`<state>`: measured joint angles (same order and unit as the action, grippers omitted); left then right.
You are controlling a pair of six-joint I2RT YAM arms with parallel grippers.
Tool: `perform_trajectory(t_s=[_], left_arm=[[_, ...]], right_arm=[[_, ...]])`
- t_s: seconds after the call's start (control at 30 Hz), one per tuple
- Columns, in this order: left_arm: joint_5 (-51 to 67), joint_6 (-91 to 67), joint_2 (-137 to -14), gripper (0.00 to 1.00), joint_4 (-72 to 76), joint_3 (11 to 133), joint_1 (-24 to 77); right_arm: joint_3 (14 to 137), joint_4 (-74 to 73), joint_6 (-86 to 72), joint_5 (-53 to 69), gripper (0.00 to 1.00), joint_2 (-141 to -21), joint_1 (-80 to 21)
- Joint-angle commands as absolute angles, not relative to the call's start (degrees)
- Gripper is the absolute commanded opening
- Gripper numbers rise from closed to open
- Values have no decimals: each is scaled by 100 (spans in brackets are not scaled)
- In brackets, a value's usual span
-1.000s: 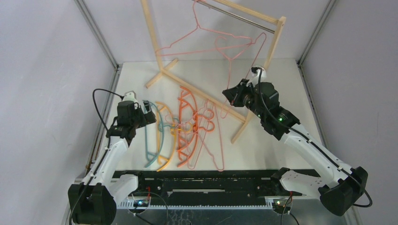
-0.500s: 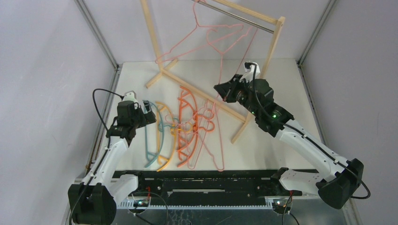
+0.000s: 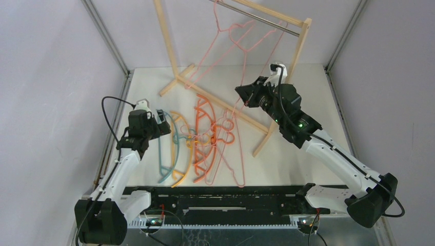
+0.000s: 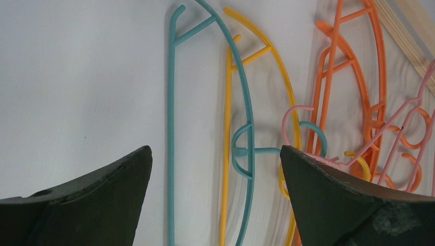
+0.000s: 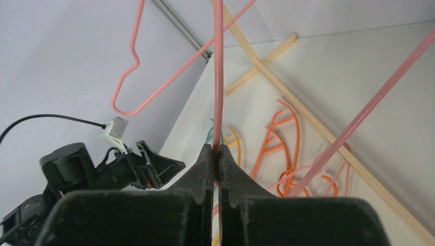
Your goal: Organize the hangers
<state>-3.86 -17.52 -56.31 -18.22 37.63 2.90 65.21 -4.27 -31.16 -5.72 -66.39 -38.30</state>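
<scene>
My right gripper [image 3: 244, 97] is shut on a thin pink wire hanger [image 3: 246, 66] and holds it up in the air in front of the wooden rack; its upper part reaches near the metal rod [image 3: 267, 19]. The wire runs up from between the jaws in the right wrist view [image 5: 218, 77]. A second pink hanger [image 3: 217, 20] hangs by its hook on the rod. My left gripper [image 3: 165, 123] is open and empty above the teal hanger [image 4: 171, 102] and the yellow hanger [image 4: 227, 113]. Orange hangers [image 3: 201, 154] and more pink wire hangers [image 3: 239, 164] lie tangled on the table.
The pale wooden rack [image 3: 166, 36] stands tilted at the back; its base bar [image 3: 231, 110] runs diagonally across the table between the arms. Grey walls close in both sides. A black rail runs along the near edge.
My right gripper has moved left and slightly up with the pink hanger, carrying its top closer to the rod. The hanging pink hanger has swung. The left arm has not moved.
</scene>
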Motion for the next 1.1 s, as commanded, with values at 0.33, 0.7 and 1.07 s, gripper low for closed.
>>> perform_trajectory(t_s=[0.33,0.7,1.07], left_arm=[[-277,-1717,-5776,100,-1534,3981,320],[-283,-1692,-5790,100,-1541,4030,321],[-332,-1599,-5769,100,-1635,4096,323]], right_arm=[[7278,128,-2774,-125,0,-6806,-3918],[7578,68,-3028,46,0,-7251,-3420],[7589,62,-3167,126,0,-7558,-3057]])
